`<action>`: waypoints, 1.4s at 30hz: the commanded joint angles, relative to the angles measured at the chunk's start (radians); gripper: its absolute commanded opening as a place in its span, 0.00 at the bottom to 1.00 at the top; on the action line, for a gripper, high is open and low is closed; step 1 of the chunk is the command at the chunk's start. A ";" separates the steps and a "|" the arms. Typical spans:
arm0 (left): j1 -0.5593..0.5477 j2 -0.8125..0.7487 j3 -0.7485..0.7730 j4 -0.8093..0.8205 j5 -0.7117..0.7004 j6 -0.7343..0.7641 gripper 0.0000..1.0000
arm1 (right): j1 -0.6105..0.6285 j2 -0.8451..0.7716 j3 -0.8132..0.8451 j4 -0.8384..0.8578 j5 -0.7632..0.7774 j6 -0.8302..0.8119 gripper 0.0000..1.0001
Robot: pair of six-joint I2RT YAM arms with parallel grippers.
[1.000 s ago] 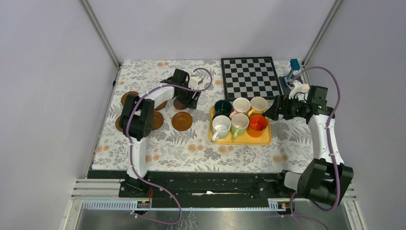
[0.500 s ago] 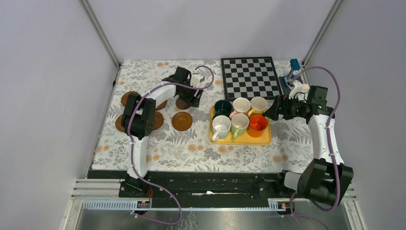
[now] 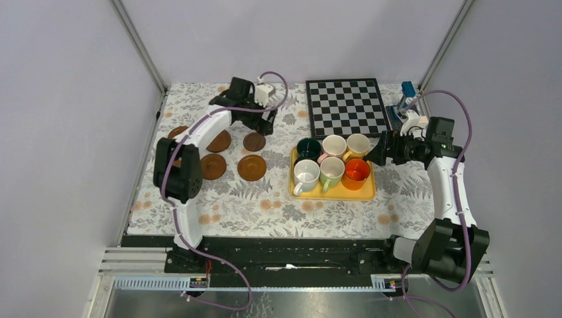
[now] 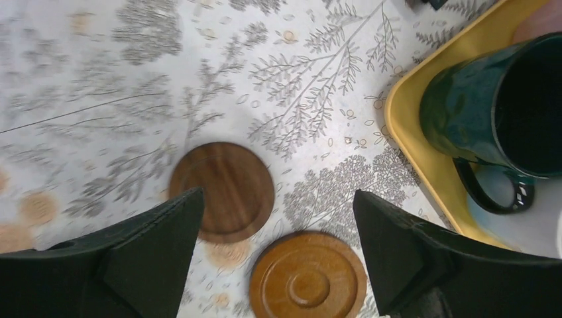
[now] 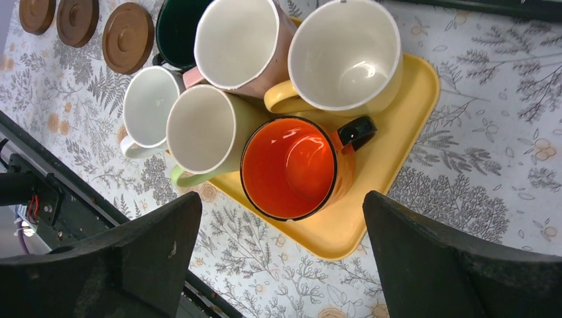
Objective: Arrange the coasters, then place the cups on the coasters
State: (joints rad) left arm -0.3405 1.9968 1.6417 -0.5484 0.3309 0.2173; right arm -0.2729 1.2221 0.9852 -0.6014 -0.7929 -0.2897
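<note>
Lifting clear of the round dark-brown wooden coaster [image 4: 225, 192], the left gripper [image 4: 277, 199] now hangs above it with jaws spread wide; a second ago it was down on that disc. The coaster lies flat on the floral tablecloth [image 4: 132, 66] near the yellow rectangular tray [image 4: 411, 132]. The right gripper [image 5: 281, 199], also spread, stays by the orange ceramic mug [image 5: 291, 165] on that tray.

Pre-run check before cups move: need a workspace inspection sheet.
Surface: floral tablecloth, no spills seen.
Job's things: six coasters visible left of the yellow tray, all bare; six cups on the tray.
Clutter: chessboard; small blue object at far right edge.
Grippers: left gripper open above a coaster, holding nothing; right gripper open beside the tray, empty.
Cables: purple cables along both arms, clear of the cups.
Surroundings: grey walls, metal frame posts; nothing else seen.
</note>
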 commanded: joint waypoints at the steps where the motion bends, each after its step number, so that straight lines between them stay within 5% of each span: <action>1: 0.072 -0.166 -0.025 -0.028 -0.030 -0.021 0.94 | 0.004 0.018 0.095 -0.037 0.007 -0.028 0.98; 12: 0.374 -0.485 -0.422 -0.046 0.005 0.040 0.99 | 0.029 0.079 0.164 -0.073 0.016 -0.011 0.98; 18: 0.406 -0.658 -0.543 -0.080 0.072 0.074 0.99 | 0.149 0.098 0.200 -0.071 0.115 -0.017 0.98; 22: 0.394 -0.724 -0.570 -0.114 0.252 0.073 0.99 | 0.168 0.107 0.210 -0.071 0.116 -0.025 0.98; 32: -0.157 -0.669 -0.563 -0.048 0.042 -0.027 0.95 | 0.156 0.082 0.214 -0.043 0.123 0.012 0.98; 42: -0.489 -0.551 -0.602 0.181 -0.075 -0.237 0.98 | 0.035 -0.014 0.082 0.177 0.256 0.167 0.98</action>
State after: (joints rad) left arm -0.7376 1.3991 1.0367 -0.4942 0.3454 0.0971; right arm -0.2176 1.2938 1.1297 -0.5648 -0.6441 -0.2321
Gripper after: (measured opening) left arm 0.971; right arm 0.988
